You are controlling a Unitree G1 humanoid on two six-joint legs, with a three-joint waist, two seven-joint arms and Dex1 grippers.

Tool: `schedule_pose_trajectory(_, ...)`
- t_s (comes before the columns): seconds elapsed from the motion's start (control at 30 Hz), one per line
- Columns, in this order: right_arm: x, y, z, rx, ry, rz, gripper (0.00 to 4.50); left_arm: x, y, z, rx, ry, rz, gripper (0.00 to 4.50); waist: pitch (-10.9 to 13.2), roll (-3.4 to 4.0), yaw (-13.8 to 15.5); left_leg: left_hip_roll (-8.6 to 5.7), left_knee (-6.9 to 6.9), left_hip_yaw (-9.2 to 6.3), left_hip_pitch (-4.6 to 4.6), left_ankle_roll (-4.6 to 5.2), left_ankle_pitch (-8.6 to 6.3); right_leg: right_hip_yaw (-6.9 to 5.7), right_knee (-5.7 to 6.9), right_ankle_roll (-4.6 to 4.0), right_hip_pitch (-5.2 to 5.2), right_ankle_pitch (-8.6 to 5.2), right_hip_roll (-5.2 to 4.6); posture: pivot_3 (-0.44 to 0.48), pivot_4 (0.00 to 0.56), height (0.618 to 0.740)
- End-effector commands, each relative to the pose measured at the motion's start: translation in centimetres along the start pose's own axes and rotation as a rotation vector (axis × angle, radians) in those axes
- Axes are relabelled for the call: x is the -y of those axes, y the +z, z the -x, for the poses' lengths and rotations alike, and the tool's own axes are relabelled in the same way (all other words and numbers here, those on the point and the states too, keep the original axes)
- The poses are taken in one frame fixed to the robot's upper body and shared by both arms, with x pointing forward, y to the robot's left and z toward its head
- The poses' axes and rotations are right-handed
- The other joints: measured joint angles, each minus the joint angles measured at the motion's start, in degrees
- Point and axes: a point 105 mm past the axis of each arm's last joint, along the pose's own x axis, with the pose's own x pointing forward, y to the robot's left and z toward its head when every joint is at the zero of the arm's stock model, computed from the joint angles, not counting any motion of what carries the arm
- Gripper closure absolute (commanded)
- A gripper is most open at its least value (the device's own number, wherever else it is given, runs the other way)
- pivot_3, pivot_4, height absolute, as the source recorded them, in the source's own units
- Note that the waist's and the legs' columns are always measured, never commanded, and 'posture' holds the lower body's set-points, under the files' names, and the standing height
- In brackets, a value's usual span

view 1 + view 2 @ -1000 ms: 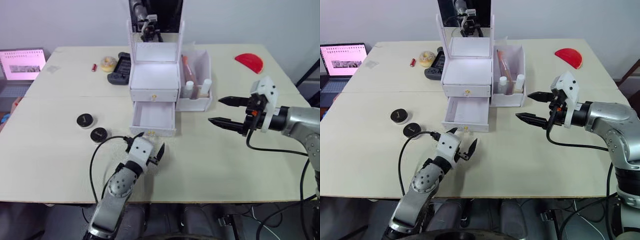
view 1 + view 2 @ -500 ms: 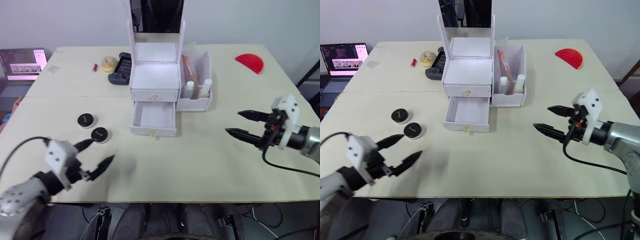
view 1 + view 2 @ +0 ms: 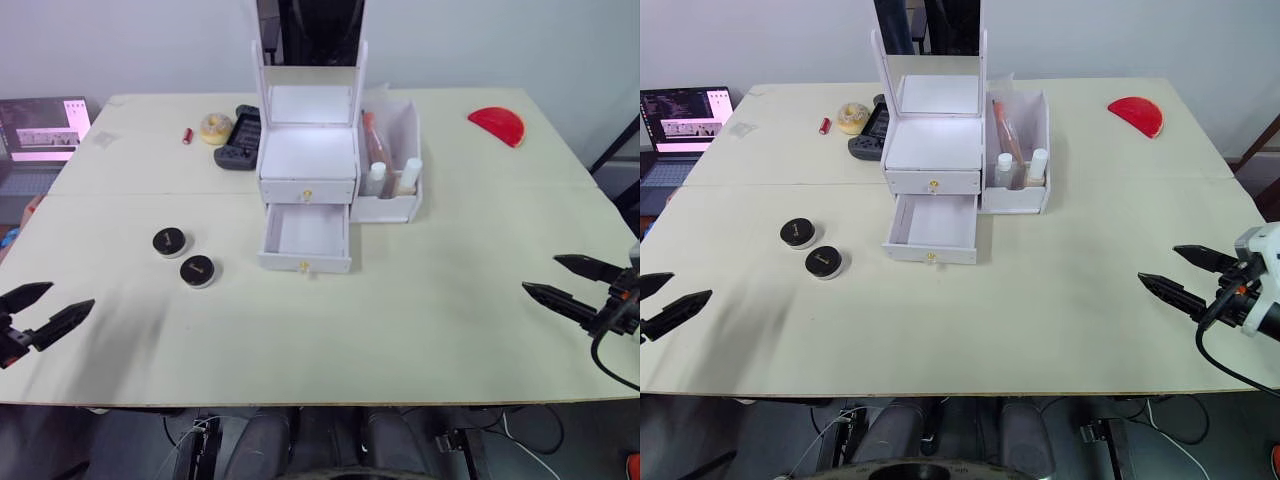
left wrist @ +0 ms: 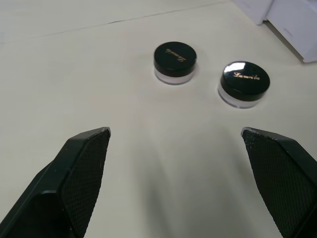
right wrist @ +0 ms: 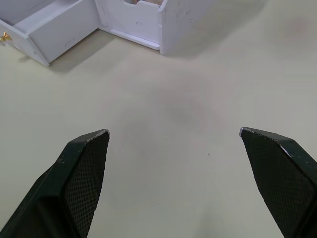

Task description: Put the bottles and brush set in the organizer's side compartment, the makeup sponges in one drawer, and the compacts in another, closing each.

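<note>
So the 2 compacts (image 3: pixel 170 241) (image 3: pixel 198 270) sit side by side on the bench (image 3: pixel 400 310), left of the organizer (image 3: pixel 307 170) and its pulled-out lower drawer (image 3: pixel 305 238). The left pincer (image 3: pixel 40 312) hangs spread wide and empty at the bench's left edge, compacts well ahead of it. The right pincer (image 3: pixel 562 282) is also splayed, empty, far right of the organizer.

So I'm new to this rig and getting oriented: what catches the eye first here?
The white organizer at the table's middle, its lower drawer pulled open. To its left sit two black-lidded compacts. Both grippers, left and right, hang open near the table's front corners.
</note>
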Motion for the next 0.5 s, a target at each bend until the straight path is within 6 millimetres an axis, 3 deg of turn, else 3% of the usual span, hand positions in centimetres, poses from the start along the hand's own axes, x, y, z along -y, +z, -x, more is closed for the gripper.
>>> schedule_pose_trajectory(0.03, 0.2, 0.4, 0.5, 0.033, -0.019, 0.024, 0.00, -0.6, 1.1, 0.6, 0.017, 0.016, -0.051, 0.04, 0.0, 0.00, 0.0, 0.00, -0.01, 0.00, 0.00, 0.00, 0.00, 0.01, -0.01, -0.01, -0.01, 0.00, -0.01, 0.000, 0.150, 0.740)
schedule_pose_trajectory(0.33, -0.1, 1.1, -0.4, 0.091, -0.029, -0.001, 0.00, 0.7, 1.0, 0.0, -0.005, -0.013, -0.077, 0.04, 0.0, 0.00, 0.0, 0.00, -0.01, -0.01, -0.05, -0.02, -0.01, 0.05, -0.01, -0.02, -0.05, -0.01, -0.05, 0.000, 0.150, 0.740)
schedule_pose_trajectory(0.5, -2.4, 4.4, -2.0, 0.172, 0.072, 0.016, 0.00, 2.6, 1.1, -1.8, 0.045, 0.002, -0.022, 0.04, 0.0, 0.05, 0.0, 0.01, -0.02, -0.01, -0.07, -0.01, -0.01, 0.07, 0.00, -0.02, -0.08, -0.01, -0.04, 0.000, 0.150, 0.740)
